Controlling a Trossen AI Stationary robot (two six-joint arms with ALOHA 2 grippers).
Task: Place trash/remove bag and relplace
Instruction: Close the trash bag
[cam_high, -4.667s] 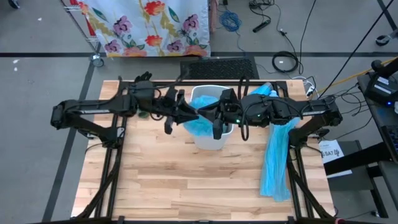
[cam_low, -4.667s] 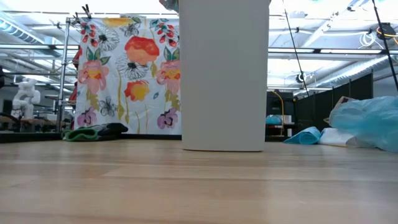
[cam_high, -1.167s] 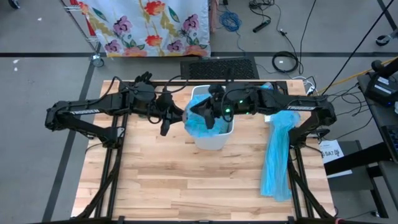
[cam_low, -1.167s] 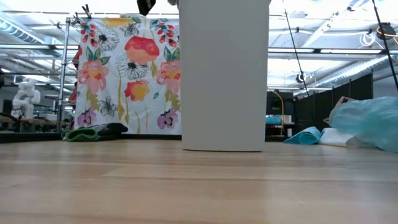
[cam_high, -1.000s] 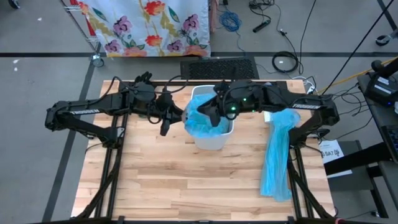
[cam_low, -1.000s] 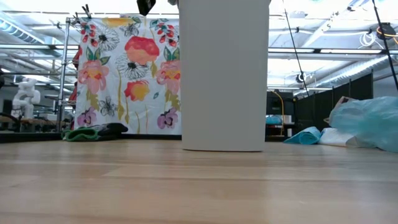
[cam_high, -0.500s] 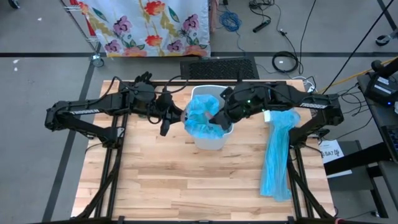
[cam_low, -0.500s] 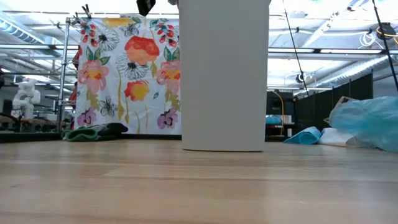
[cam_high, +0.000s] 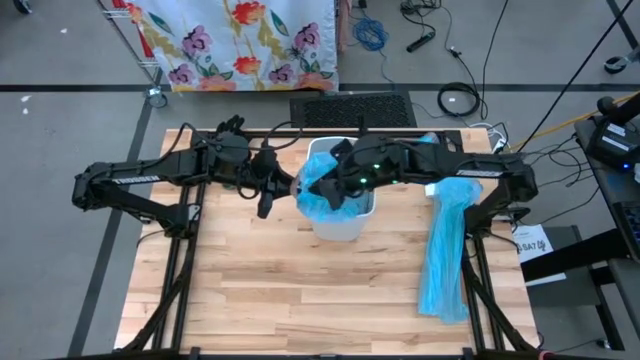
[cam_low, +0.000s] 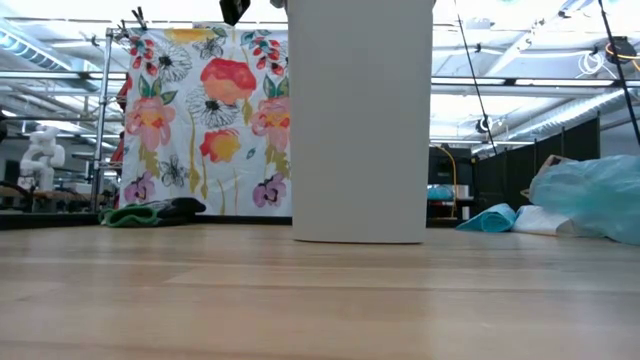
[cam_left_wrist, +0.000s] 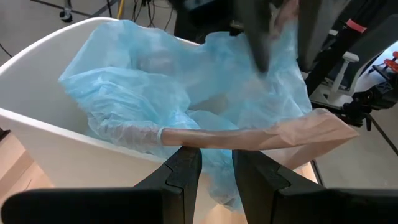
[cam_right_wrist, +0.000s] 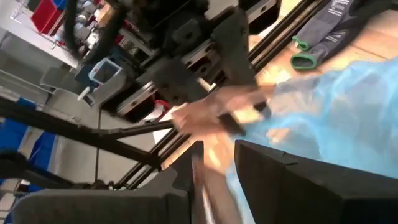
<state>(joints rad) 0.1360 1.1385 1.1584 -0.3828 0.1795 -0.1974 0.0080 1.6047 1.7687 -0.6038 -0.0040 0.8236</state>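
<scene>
Pale butcher-block wood makes up the desk (cam_high: 300, 280), the largest thing in sight. On it, toward the far edge and between the two arms, stands a white plastic bin (cam_high: 340, 222) lined with a thin light-blue bag (cam_high: 322, 198) that bunches over the rim. A long strip of the same blue plastic (cam_high: 445, 250) lies along the right side of the desk.

The left gripper (cam_left_wrist: 214, 165) sits at the bin's left rim, its fingers (cam_left_wrist: 185, 168) slightly open with nothing held between them. The right gripper (cam_right_wrist: 214, 165) hovers over the bin's mouth, above the bag; its wrist view is smeared by motion, so I cannot tell how far its fingers are parted or whether they hold anything.

The bag looks feather-light, limp and slippery; film like this probably tears or slides out of a shallow pinch, so the best hold is likely on a bunched section of the edge, taken on both sides before lifting.

No trash is clearly visible: the bag's folds hide the bin's inside, and a tan streak in both wrist views is too blurred to name. The low view shows only the bin's wall, its top cut off.
</scene>
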